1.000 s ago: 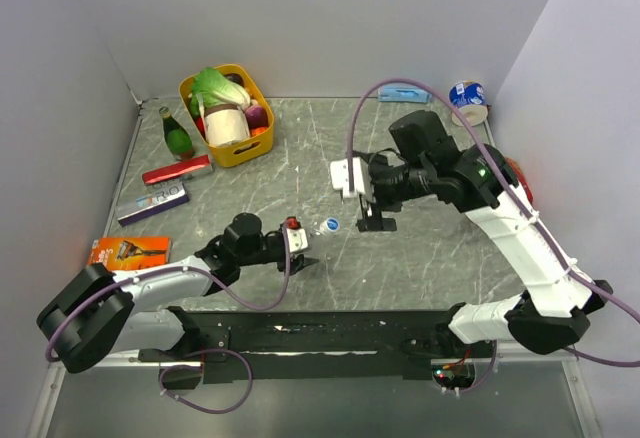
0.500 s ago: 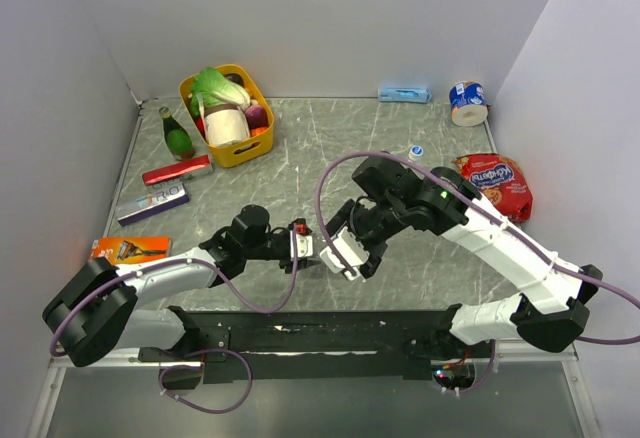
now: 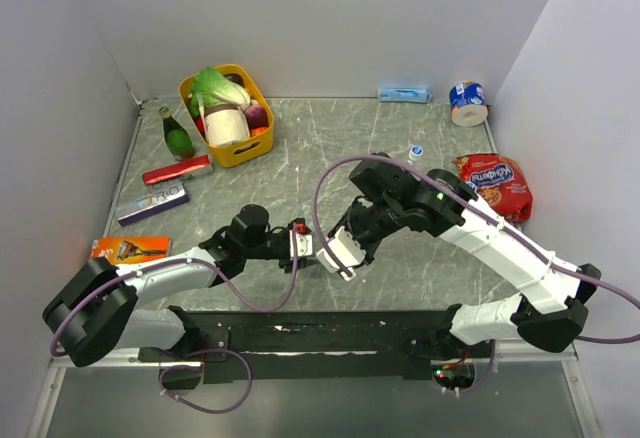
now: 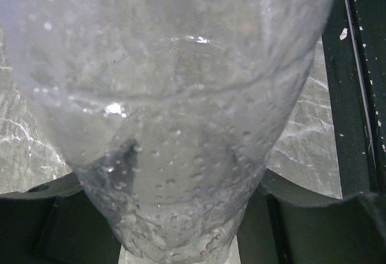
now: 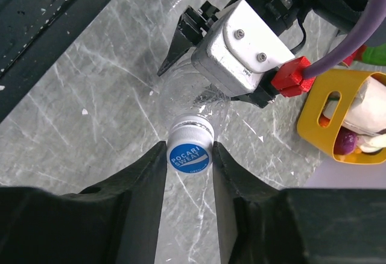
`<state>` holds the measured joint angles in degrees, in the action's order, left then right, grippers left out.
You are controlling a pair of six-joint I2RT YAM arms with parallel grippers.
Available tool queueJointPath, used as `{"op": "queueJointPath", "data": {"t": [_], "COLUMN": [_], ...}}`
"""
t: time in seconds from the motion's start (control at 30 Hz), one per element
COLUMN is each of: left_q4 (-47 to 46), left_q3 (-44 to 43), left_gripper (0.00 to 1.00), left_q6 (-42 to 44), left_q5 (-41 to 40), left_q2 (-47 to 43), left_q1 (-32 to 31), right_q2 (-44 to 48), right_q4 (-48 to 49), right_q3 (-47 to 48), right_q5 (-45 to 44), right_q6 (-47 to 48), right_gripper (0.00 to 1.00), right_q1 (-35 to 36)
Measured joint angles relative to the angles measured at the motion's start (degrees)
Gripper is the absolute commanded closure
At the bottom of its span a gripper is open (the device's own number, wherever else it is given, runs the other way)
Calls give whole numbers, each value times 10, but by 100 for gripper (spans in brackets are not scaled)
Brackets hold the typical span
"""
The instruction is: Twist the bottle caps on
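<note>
A clear bottle [image 4: 175, 95] fills the left wrist view, with my left gripper [image 4: 181, 222] shut on its body. In the right wrist view that bottle [image 5: 193, 98] points its neck at the camera, and a bottle cap [image 5: 189, 157] with a white skirt and a blue top sits on the neck. My right gripper [image 5: 189, 149] is shut on the cap, a black finger touching each side. From above, my left gripper [image 3: 303, 245] and right gripper [image 3: 322, 254] meet at the table's near middle. Another small bottle [image 3: 415, 151] with a blue cap stands at the back right.
A yellow basket [image 3: 232, 157] of groceries and a green glass bottle [image 3: 177, 135] stand at the back left. Flat boxes [image 3: 176, 170] and an orange pack [image 3: 130, 249] lie along the left. A red snack bag [image 3: 492, 180] and a tape roll [image 3: 467, 101] are at the right.
My right arm swung down and left from the table's middle to the bottle in my left gripper. Its jaws closed from wide open onto the cap. The left arm barely shifted.
</note>
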<state>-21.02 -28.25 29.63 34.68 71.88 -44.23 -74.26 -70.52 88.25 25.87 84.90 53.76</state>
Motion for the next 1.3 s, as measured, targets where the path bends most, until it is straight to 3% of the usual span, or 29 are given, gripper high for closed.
{"op": "queueJointPath", "data": {"t": [0.1,0.3,0.5,0.67,0.8,0.87,0.9,1.0,1.13,1.2,1.3], "left_q4": [3,-5,-58,7,37,45,46,46,52,79,151], "left_q3": [0,0,-4,-50,-68,-71,-78,-91,-97,-98,-107], "left_gripper": [99,99,99,99,99,99,99,99,99,99,99], "left_q6": [-4,-29,-95,-115,-120,-125,-127,-129,-119,-95,-39], "left_q5": [0,-30,-234,-383,-435,-447,-451,-440,-362,-298,-200], "left_q2": [0,1,20,88,112,112,112,103,60,31,0], "left_q1": [0,-2,-12,-18,-22,-22,-21,-16,5,19,37], "right_q2": [1,-31,-217,-301,-344,-355,-359,-365,-353,-313,-206], "right_q4": [6,3,-42,-23,-25,-28,-30,-47,-51,-44,-30], "right_q3": [-4,30,240,252,271,287,299,353,448,443,343], "right_q5": [-3,-10,33,38,35,39,43,70,112,123,135], "right_q6": [-6,-115,-394,-597,-697,-722,-730,-732,-693,-639,-504], "right_gripper": [78,86,100,100,54,45,35,30,29,22,23], "right_q1": [0,-12,-94,-167,-190,-195,-196,-205,-217,-231,-247]}}
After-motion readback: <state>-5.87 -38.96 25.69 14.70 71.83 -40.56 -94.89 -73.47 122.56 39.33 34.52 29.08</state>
